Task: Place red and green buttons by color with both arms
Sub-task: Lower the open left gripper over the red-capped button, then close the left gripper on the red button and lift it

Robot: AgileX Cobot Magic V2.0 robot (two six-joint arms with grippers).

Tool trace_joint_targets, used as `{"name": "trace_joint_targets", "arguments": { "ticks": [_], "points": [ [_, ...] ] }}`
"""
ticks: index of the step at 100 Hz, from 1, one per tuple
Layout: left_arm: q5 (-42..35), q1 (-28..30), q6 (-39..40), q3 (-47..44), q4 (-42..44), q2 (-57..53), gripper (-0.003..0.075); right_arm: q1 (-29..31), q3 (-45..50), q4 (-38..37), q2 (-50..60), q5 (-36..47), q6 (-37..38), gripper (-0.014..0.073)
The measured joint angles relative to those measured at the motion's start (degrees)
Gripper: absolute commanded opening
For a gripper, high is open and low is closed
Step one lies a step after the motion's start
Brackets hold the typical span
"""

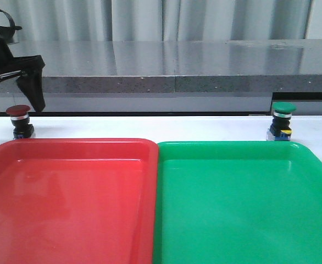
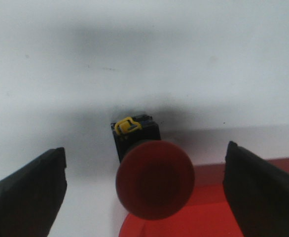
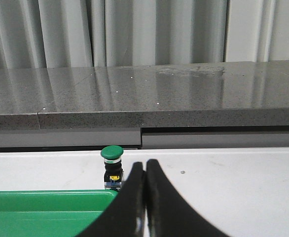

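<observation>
The red button [image 1: 19, 120] stands upright on the white table just behind the red tray's [image 1: 67, 198] far left corner. My left gripper [image 1: 12, 102] is open and hangs just above it, one finger to each side. In the left wrist view the dark red cap [image 2: 154, 178] lies between the spread fingers [image 2: 28, 190] without touching them. The green button [image 1: 282, 120] stands upright behind the green tray's [image 1: 243, 198] far right part. My right gripper [image 3: 145, 165] is shut and empty, well above the table, nearer the robot than the green button [image 3: 112, 165]. It is out of the front view.
A grey stone ledge [image 1: 177, 66] runs along the back of the white table [image 1: 150, 125], with pale curtains behind. The two trays sit side by side and touch at the middle. The red tray's corner [image 2: 208, 212] shows under the left gripper.
</observation>
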State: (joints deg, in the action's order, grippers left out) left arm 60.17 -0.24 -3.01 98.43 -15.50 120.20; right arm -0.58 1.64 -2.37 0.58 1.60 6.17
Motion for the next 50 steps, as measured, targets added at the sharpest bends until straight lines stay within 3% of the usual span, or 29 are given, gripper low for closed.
{"name": "trace_joint_targets", "arguments": {
  "ticks": [11, 26, 35, 50],
  "points": [
    [0.00, 0.00, 0.00, 0.00, 0.00, 0.51, 0.0531, 0.00, 0.00, 0.00, 0.00, 0.00, 0.00, -0.0064],
    [-0.23, 0.00, 0.00, 0.04, 0.00, 0.51, 0.0318, 0.00, 0.00, 0.00, 0.00, 0.00, 0.00, -0.0064],
    [-0.23, 0.00, 0.00, 0.04, 0.00, 0.53, 0.0227, 0.00, 0.00, 0.00, 0.00, 0.00, 0.11, -0.0064],
    [-0.46, 0.00, 0.00, 0.04, -0.20, 0.53, 0.0122, 0.00, 0.00, 0.00, 0.00, 0.00, 0.22, -0.0064]
  ]
}}
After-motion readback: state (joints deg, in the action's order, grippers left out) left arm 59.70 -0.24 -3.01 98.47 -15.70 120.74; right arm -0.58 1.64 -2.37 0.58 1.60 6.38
